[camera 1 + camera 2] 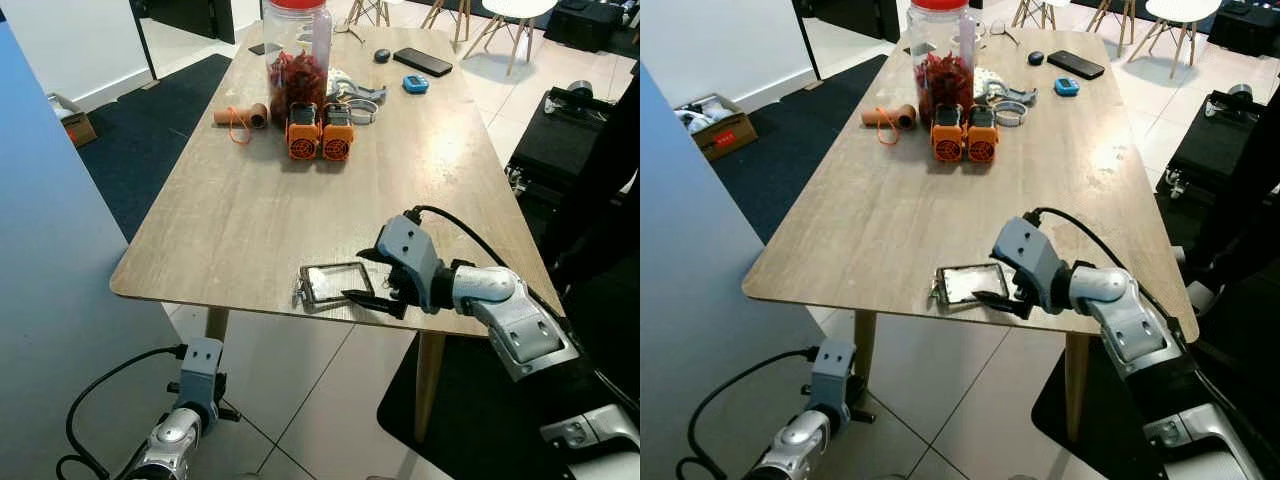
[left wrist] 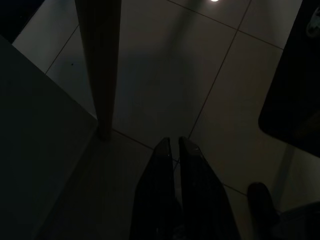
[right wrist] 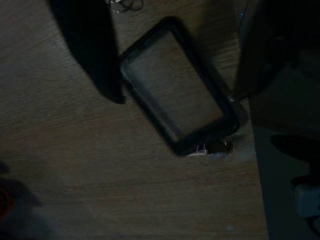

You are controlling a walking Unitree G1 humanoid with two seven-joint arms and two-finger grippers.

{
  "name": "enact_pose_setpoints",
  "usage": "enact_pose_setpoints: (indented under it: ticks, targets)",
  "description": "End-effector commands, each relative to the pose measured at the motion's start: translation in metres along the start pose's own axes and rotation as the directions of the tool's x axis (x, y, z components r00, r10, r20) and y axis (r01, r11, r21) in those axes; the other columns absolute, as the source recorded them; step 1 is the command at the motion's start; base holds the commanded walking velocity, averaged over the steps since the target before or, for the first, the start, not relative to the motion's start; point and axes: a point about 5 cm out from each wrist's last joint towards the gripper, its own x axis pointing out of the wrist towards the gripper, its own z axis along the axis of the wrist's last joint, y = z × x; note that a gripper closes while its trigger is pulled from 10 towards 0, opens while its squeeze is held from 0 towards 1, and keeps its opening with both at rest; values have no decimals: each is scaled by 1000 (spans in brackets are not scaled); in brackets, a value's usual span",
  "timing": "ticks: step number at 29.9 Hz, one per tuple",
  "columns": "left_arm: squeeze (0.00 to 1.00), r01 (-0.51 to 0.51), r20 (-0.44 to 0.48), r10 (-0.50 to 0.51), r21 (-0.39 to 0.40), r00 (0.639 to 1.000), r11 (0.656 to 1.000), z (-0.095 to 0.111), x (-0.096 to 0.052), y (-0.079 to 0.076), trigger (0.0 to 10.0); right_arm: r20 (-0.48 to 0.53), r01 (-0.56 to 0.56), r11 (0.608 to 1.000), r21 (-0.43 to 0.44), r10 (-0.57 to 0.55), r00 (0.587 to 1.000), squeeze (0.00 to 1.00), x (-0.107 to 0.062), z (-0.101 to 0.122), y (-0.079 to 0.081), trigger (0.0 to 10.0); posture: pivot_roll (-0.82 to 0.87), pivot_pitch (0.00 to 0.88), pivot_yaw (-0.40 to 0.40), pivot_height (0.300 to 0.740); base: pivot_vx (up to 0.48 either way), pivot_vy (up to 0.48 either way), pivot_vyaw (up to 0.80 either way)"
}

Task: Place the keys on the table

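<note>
Keys (image 1: 335, 284) lie on the wooden table (image 1: 240, 200); right gripper (image 1: 368, 276) spread wide.

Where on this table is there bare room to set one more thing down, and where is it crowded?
Bare wood spans the table between the orange blocks and the key holder by the near edge. The right side is open too. The far end is crowded: jar, phone, cardboard roll. The right gripper hovers at the holder.

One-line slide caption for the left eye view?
Right gripper, fingers open, beside the keys and clear badge holder lying at the wooden table's near edge.
</note>
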Motion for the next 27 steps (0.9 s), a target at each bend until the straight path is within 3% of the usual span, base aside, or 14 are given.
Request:
enact_pose_setpoints:
  ticks: [1, 6, 11, 12, 13, 15, 16, 18, 19, 22, 23, 24, 26, 27]
  targets:
    - [0, 5, -13, -5, -19, 1000, 1000, -4, -1, -4, 10000, 3, 6, 1000, 8, -6, 1000, 1000, -4, 1, -1, 10000, 55, 55, -24, 740, 0, 0, 0]
    - [0, 5, -13, -5, -20, 1000, 1000, -5, -1, -4, 10000, 4, 39, 999, 0, -39, 999, 1000, -7, 1, -5, 10000, 55, 54, -24, 740, 0, 0, 0]
    - [0, 4, -12, -4, -18, 1000, 1000, -5, -1, -4, 10000, 28, 361, 932, -28, -361, 932, 1000, -16, 1, -40, 10000, 55, 53, -25, 740, 0, 0, 0]
    - [0, 2, -11, -2, -18, 1000, 1000, -4, -1, -3, 10000, 61, 496, 868, 5, -495, 867, 565, -24, 2, -54, 10000, 55, 53, -25, 740, 0, 0, 0]
    - [0, 0, -9, 0, -18, 1000, 1000, -4, -1, -3, 10000, 94, 644, 762, 71, -648, 756, 0, -40, 0, -69, 10000, 56, 53, -28, 740, 0, 0, 0]
    - [0, -4, -8, 4, -18, 1000, 1000, -4, -1, -2, 10000, 97, 807, 555, 200, -831, 547, 0, -69, -10, -85, 10000, 58, 52, -31, 740, 0, 0, 0]
    - [0, -4, -8, 4, -18, 1000, 1000, -4, -1, -2, 10000, 97, 807, 555, 200, -831, 547, 0, -69, -10, -85, 10000, 58, 52, -31, 740, 0, 0, 0]
    - [0, -9, -7, 9, -19, 1000, 1000, -5, -2, -1, 10000, 18, 883, 304, 359, -948, 319, 0, -104, -38, -88, 10000, 61, 52, -34, 740, 0, 0, 0]
    - [0, -9, -7, 9, -19, 1000, 1000, -5, -2, -1, 10000, 18, 883, 304, 359, -948, 319, 0, -104, -38, -88, 10000, 61, 52, -34, 740, 0, 0, 0]
    - [0, -17, -8, 17, -20, 1000, 1000, -7, -4, 1, 10000, -277, 775, -191, 602, -961, -21, 0, -163, -119, -54, 10000, 73, 53, -43, 740, 0, 0, 0]
    - [0, -17, -8, 17, -20, 1000, 1000, -7, -4, 1, 10000, -277, 775, -191, 602, -961, -21, 0, -163, -119, -54, 10000, 73, 53, -43, 740, 0, 0, 0]
    - [0, -22, -7, 22, -21, 1000, 1000, -8, -4, 2, 10000, -383, 715, -334, 614, -918, -100, 0, -180, -147, -31, 10000, 74, 55, -45, 740, 0, 0, 0]
    - [0, -22, -7, 22, -21, 1000, 1000, -8, -4, 2, 10000, -383, 715, -334, 614, -918, -100, 0, -180, -147, -31, 10000, 74, 55, -45, 740, 0, 0, 0]
    - [0, -26, -7, 26, -23, 1000, 999, -8, -5, 4, 10000, -457, 671, -429, 604, -877, -148, 0, -191, -169, -8, 10000, 74, 54, -45, 740, 0, 0, 0]
